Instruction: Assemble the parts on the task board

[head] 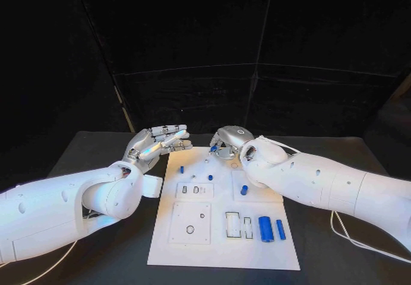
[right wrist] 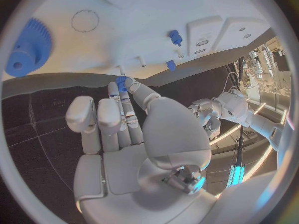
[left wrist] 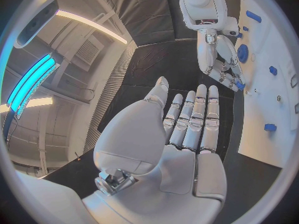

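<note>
Your right hand [right wrist: 134, 134], lower centre of its wrist view, pinches a small blue part [right wrist: 121, 82] in its fingers; it's probably light, stiff, slippery plastic, so grip its sides. Your left hand [head: 158, 142] is spread, holding nothing.

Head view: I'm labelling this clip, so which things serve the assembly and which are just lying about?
Job in hand: task board; blue cylinders; blue peg; blue gear; small blue part, pinched by the right hand.
Lying about: white cable on the black table.
</note>
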Available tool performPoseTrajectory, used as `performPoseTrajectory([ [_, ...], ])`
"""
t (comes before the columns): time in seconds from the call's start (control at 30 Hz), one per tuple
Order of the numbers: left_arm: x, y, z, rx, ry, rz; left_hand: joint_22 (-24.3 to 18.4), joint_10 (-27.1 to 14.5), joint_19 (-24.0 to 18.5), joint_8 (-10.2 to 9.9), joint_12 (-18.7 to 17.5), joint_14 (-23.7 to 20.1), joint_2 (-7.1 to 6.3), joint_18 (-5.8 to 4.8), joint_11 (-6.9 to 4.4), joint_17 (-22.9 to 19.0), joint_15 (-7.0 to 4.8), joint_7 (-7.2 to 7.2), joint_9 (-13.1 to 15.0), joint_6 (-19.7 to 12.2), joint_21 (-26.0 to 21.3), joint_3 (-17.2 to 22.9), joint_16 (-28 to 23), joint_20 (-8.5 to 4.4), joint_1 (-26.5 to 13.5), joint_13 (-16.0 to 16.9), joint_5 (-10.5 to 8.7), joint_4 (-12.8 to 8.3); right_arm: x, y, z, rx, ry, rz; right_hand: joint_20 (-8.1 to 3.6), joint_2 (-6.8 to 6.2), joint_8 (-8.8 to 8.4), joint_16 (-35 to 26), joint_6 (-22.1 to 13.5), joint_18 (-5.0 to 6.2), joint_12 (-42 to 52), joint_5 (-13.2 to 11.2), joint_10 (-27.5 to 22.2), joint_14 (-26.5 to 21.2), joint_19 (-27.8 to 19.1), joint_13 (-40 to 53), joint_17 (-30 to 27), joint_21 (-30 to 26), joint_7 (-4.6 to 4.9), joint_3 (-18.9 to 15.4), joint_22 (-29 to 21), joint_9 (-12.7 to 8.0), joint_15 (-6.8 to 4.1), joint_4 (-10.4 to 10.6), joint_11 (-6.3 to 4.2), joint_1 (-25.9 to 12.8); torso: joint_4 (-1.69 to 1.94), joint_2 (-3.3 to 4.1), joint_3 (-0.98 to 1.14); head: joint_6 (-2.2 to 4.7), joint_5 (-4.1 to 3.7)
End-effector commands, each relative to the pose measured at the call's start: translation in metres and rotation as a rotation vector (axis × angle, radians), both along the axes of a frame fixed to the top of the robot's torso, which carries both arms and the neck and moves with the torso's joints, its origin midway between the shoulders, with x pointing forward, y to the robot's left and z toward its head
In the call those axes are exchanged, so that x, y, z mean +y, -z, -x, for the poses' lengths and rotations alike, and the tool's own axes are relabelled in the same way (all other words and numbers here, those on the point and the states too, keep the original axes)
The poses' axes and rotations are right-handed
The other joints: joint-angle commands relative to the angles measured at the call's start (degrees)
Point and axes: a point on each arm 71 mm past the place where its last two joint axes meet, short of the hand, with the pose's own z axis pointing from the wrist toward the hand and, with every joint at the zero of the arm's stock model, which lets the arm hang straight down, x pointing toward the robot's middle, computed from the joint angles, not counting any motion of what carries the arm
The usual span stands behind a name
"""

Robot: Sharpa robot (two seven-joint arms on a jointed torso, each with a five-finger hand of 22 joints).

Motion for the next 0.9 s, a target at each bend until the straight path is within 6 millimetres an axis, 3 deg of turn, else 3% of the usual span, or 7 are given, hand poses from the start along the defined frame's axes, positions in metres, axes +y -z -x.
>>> performPoseTrajectory([
  [0.03, -0.002, -0.003, 0.000, -0.020, 0.016, 0.009, -0.08, 0.23, 0.30, -0.25, -0.39, 0.36, 0.15, 1.02, 0.09, -0.07, 0.08, 3.38, -0.06, 0.41, -0.33, 0.16, -0.23, 0.11, -0.60, -0.08, 0.22, 0.01, 0.004, -0.002, 0.000, -0.003, -0.010, 0.001, 0.08, -0.51, -0.25, 0.04, -0.08, -1.00, -0.35, -0.27, -0.05, 0.68, 0.25, -0.05, -0.06, 0.18, 0.07, -0.02, -0.06, -0.08, 0.10, 0.32, 0.26, 0.10, -0.03, 0.00, 0.00, 0.13, 0.23],
  [0.9, -0.006, -0.006, 0.000, -0.023, 0.034, 0.016, -0.13, 0.22, 0.31, -0.30, -0.46, 0.34, 0.25, 1.02, 0.09, -0.10, 0.09, 3.38, -0.07, 0.41, -0.39, 0.23, -0.30, 0.12, -0.64, -0.08, 0.23, -0.01, 0.014, 0.004, -0.009, 0.039, 0.043, 0.049, 0.27, -1.43, -0.36, 0.06, -0.82, -0.98, -0.51, -0.98, -0.92, 0.64, 0.14, -0.09, -0.65, 0.10, 0.28, 0.58, -0.19, -0.15, 0.32, 1.51, 0.52, -0.28, -0.02, -0.03, -0.01, -0.41, 0.43],
])
